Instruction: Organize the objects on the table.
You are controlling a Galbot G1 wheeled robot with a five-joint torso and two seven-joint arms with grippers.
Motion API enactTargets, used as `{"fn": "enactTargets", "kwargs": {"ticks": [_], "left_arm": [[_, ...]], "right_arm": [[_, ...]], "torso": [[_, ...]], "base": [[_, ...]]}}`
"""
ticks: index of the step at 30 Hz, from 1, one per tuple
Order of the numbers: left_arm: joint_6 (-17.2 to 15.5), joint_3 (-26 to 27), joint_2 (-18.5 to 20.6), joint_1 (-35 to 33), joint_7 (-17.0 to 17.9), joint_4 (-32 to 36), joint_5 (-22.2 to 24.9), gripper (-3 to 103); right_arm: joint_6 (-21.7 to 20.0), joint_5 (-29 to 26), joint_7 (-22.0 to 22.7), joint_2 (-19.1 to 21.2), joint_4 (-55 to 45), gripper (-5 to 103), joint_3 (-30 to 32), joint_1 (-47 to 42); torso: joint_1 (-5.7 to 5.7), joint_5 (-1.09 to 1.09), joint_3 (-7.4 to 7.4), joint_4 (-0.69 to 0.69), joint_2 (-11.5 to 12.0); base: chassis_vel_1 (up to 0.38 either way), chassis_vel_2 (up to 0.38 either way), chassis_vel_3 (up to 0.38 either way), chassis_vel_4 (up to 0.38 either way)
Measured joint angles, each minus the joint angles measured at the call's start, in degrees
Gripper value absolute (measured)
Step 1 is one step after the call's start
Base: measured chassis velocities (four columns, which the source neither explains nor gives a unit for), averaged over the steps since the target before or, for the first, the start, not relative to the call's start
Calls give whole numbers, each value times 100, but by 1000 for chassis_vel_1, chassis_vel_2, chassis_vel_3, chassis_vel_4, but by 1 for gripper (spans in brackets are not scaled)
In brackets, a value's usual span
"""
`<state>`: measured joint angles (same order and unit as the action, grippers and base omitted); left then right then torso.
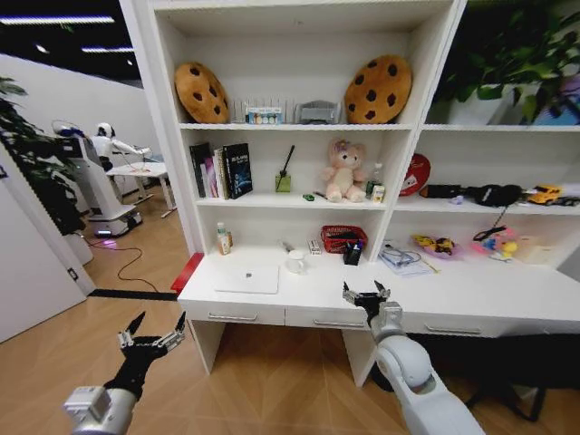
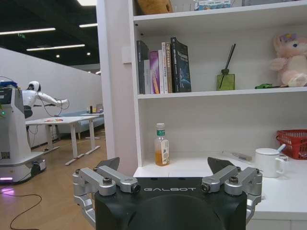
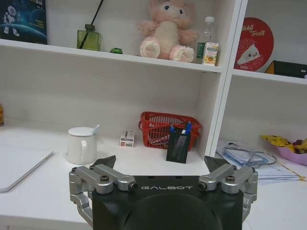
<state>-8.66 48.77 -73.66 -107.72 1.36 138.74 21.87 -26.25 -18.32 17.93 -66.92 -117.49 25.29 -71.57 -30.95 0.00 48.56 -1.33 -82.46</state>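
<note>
A thin silver laptop (image 1: pixel 246 278) lies shut on the left part of the white table (image 1: pixel 489 290); its corner (image 3: pixel 21 165) shows in the right wrist view. A small clear green-capped bottle (image 1: pixel 223 239) (image 2: pixel 161 145) stands behind it by the shelf wall. Blue-capped pens (image 3: pixel 178 129) stand in a black holder (image 1: pixel 352 253). A tiny green item (image 1: pixel 308 197) (image 3: pixel 116 50) rests on the shelf above. My right gripper (image 1: pixel 366 294) (image 3: pixel 160 163) is open at the table's front edge, holding nothing. My left gripper (image 1: pixel 152 328) (image 2: pixel 165 165) hangs open over the floor, left of the table.
A white mug (image 1: pixel 295 262) (image 3: pixel 81 145) and a red mesh basket (image 1: pixel 343 237) stand at the back of the table, with papers (image 1: pixel 403 258) to the right. Drawers with slim handles (image 1: pixel 232 317) run under the top. Books and a plush toy (image 1: pixel 345 170) fill the shelves.
</note>
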Motion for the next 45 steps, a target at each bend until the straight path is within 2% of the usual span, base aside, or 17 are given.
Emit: {"fn": "enactTargets", "kwargs": {"ticks": [4, 5, 6, 7, 8, 9, 10, 12, 16, 17, 20, 24, 26, 30, 45], "left_arm": [[0, 1, 0, 0, 0, 0, 0, 100], [0, 1, 0, 0, -1, 1, 0, 100], [1, 1, 0, 0, -1, 0, 0, 100], [1, 1, 0, 0, 0, 0, 0, 100], [1, 1, 0, 0, 0, 0, 0, 100], [1, 1, 0, 0, 0, 1, 0, 100], [1, 0, 0, 0, 0, 0, 0, 100], [1, 2, 0, -1, 1, 0, 0, 100], [0, 2, 0, -1, 1, 0, 0, 100], [1, 1, 0, -1, 1, 0, 0, 100], [1, -2, 0, 1, -3, 0, 0, 100], [0, -1, 0, 1, -3, 0, 0, 100], [0, -1, 0, 1, -4, 0, 0, 100], [0, 0, 0, 1, -4, 0, 0, 100], [0, 0, 0, 1, -1, 0, 0, 100]], "right_arm": [[3, -2, -8, 1, 2, 100, -3, 6], [8, -4, -10, 1, 8, 100, -4, 12], [15, -7, -15, 1, 8, 100, -4, 13], [91, -44, -73, 1, 10, 100, -4, 23], [91, -44, -73, 1, 10, 100, -4, 23], [221, -99, -101, 1, 41, 100, -3, 51], [312, -150, -107, 0, 75, 100, -7, 81], [348, -175, -109, -1, 98, 100, -12, 113], [374, -182, -111, 2, 119, 100, -21, 128], [375, -181, -111, -1, 123, 100, -24, 128], [387, -150, -110, -32, 142, 100, -30, 120], [405, -116, -113, -44, 143, 100, -36, 105], [411, -110, -115, -44, 143, 100, -37, 103], [425, -105, -114, -36, 140, 100, -34, 96], [551, -2, -100, -43, 112, 100, -34, 58]], "torso": [[1, -3, 0, 2, -1], [0, 8, 0, 0, -1], [1, 3, 0, 0, 0], [1, -5, -1, 1, -1], [1, -5, -1, 1, -1], [1, 7, 0, 1, 0], [5, -3, -2, -1, -2], [6, 0, -2, 4, -4], [6, 0, -2, 2, -4], [7, 0, -2, -3, -4], [-2, 1, 2, -7, 1], [-8, -1, 3, 5, 3], [-7, 1, 3, 6, 3], [-2, -1, 1, -1, 1], [0, 0, 0, 0, 0]], "base": [[363, -329, -345, 354], [351, -392, -355, 371], [351, -372, -356, 371], [347, -372, -383, 363], [347, -372, -383, 363], [343, -324, -383, 363], [343, -269, -312, 304], [301, -173, -287, 286], [108, -57, -227, 156], [56, -18, -115, 84], [-90, -34, 2, -21], [-57, 31, 107, -74], [-6, 63, 125, -13], [0, 0, 0, 0], [2, -1, -5, -1]]}}
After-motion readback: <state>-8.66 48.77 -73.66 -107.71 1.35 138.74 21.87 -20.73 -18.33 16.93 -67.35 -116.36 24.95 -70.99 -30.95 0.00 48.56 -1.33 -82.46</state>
